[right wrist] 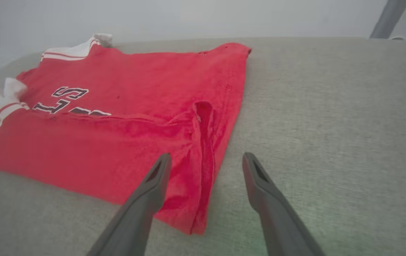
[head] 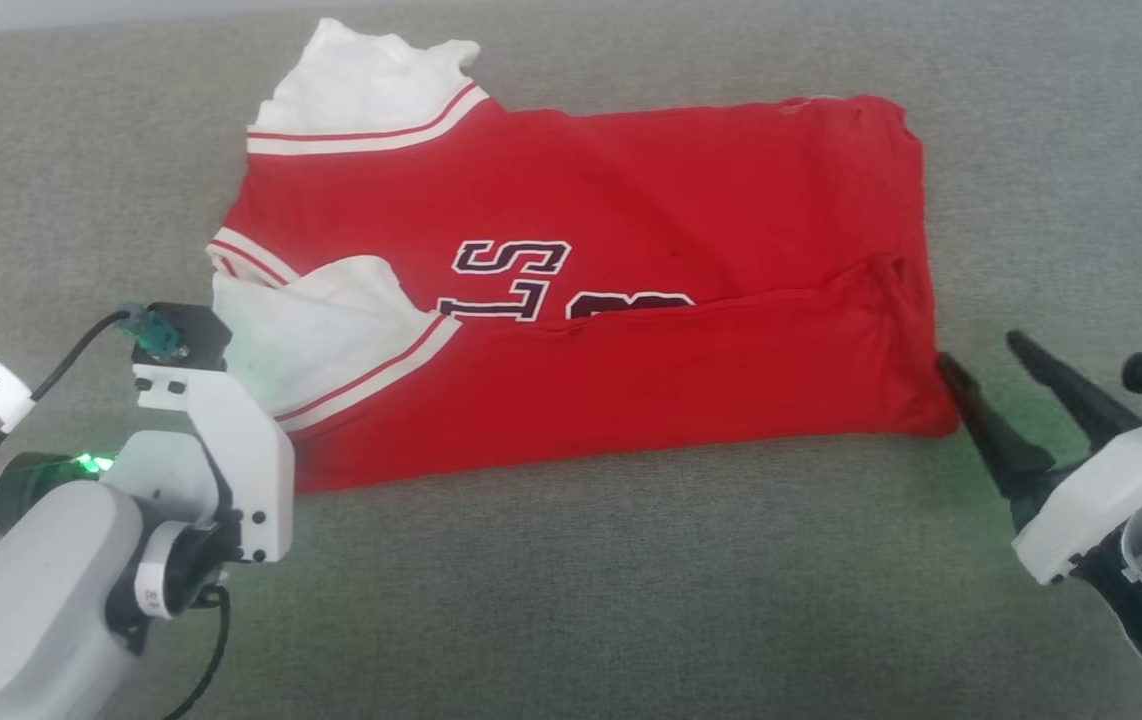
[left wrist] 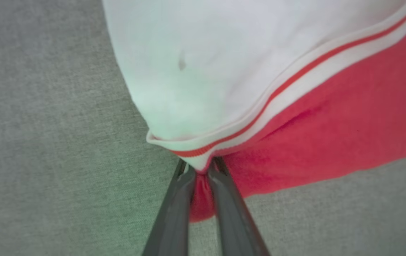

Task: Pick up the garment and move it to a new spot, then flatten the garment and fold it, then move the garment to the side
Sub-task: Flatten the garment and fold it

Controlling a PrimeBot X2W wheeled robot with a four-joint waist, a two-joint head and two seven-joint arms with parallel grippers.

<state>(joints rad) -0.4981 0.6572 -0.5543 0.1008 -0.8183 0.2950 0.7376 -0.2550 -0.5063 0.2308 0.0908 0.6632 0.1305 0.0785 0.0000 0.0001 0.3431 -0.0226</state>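
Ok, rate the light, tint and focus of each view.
Head view: even light, sharp, green glow on the white sleeve of the garment and on the cushion by the right gripper; left wrist view: soft all over, green cast on the white cloth, left gripper blurred; right wrist view: gripper blurred, garment clearer, far wall washed out.

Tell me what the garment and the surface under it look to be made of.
The garment: soft matte knit fabric, perhaps cotton or a blend; it folds and bunches limply, with a faintly fuzzy nap up close. The surface: grey woven upholstery cloth, matte; a fine heathered weave shows.
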